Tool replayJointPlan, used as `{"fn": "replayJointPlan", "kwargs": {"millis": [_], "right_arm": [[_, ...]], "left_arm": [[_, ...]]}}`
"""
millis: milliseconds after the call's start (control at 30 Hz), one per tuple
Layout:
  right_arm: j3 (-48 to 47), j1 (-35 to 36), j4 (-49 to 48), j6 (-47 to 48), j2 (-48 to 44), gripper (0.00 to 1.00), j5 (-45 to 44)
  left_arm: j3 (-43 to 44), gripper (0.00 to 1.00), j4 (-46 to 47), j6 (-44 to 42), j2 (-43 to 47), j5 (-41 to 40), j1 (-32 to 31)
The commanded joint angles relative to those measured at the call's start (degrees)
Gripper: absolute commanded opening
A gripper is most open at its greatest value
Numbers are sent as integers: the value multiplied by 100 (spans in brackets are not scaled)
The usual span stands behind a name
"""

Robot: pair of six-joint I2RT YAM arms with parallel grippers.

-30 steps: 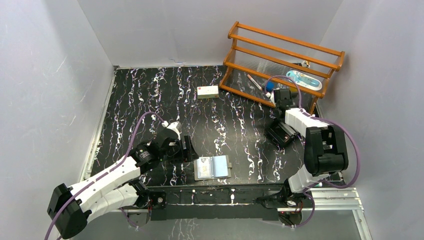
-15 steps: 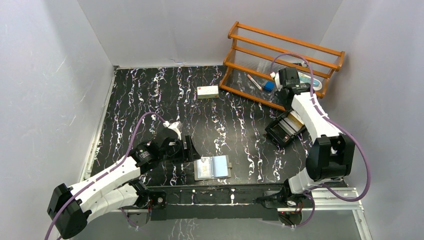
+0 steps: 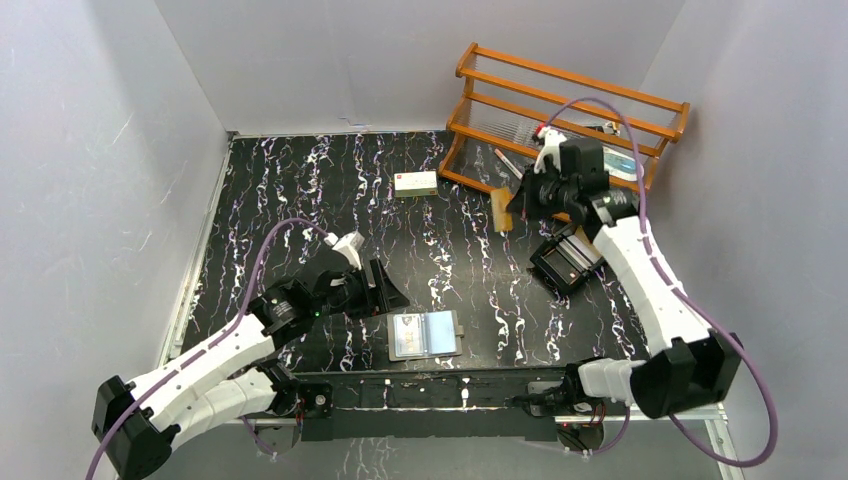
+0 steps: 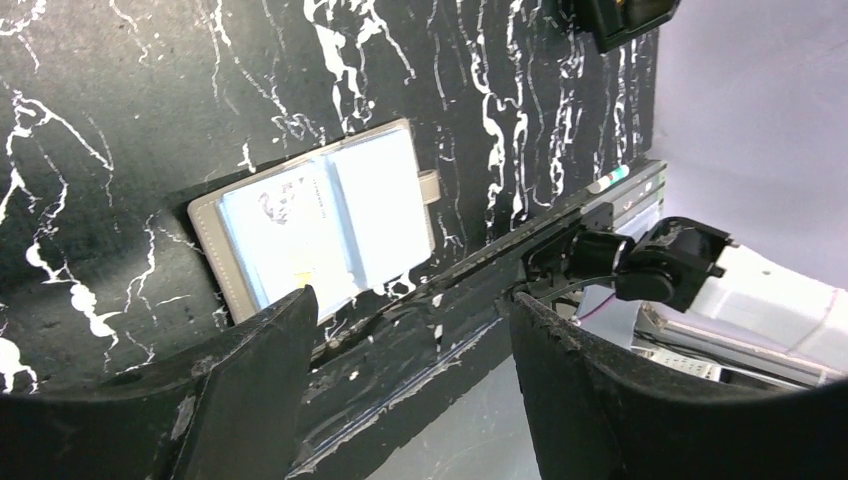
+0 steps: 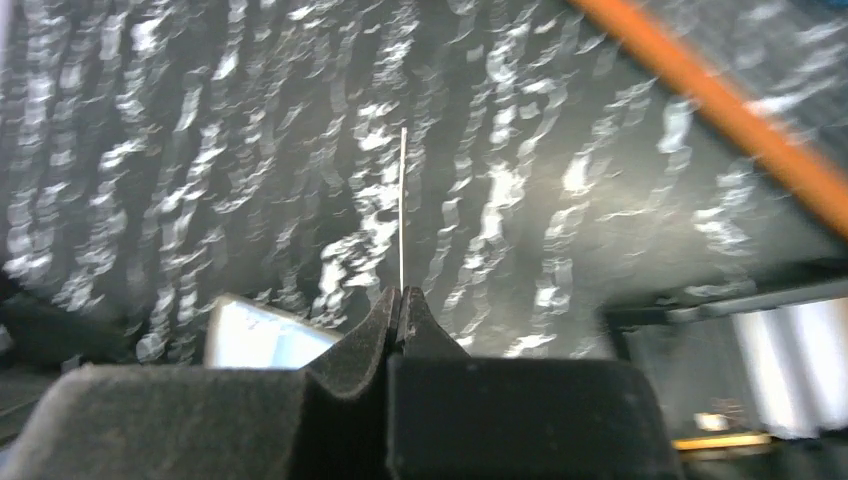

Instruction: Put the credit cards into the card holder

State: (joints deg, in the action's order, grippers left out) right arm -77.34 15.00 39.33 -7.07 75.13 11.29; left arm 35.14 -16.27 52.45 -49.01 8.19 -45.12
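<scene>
The card holder (image 3: 427,335) lies open near the table's front edge, light blue inside, with a card in its left half; the left wrist view shows the card holder (image 4: 320,225) too. My left gripper (image 3: 388,292) hovers just to its upper left, open and holding nothing, with the left gripper (image 4: 412,300) wide in its own view. My right gripper (image 3: 512,203) is raised in front of the rack, shut on a tan credit card (image 3: 499,210). In the right wrist view that card (image 5: 403,200) stands edge-on, a thin line rising from the closed right gripper (image 5: 402,295).
A black open-topped tray (image 3: 567,262) sits at the right, under the right arm. A white box with a red mark (image 3: 415,183) lies toward the back. The wooden rack (image 3: 565,130) with small items stands at the back right. The walls are grey.
The right arm rose from the black tray and swung left in front of the rack, with its jaws now closed on the tan card. The left gripper shifted slightly right.
</scene>
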Motion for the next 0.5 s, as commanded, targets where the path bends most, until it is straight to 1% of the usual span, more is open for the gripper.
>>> {"fn": "replayJointPlan", "kwargs": {"millis": [0,67,133,267,467], "right_arm": [[1186,329,-1627,-1972,-717,0,1713],[1852,527,-2571,-2697,-1068,0,2025],[2370,784,-3223,-3219,-1299,0,2135],[3016,1250,-3930,-3720,-1544,0,2204],[3831,1626,-5316,-4435,-1615,0,2977]], "left_arm": [[460,68,32,28,127,28,-5],[574,68,-15,41,112,-17,-5],[646,68,24,105,97,-5,-5],[635,68,417,365,41,187,0],[413,68,1488,632,-3,671,-5]]}}
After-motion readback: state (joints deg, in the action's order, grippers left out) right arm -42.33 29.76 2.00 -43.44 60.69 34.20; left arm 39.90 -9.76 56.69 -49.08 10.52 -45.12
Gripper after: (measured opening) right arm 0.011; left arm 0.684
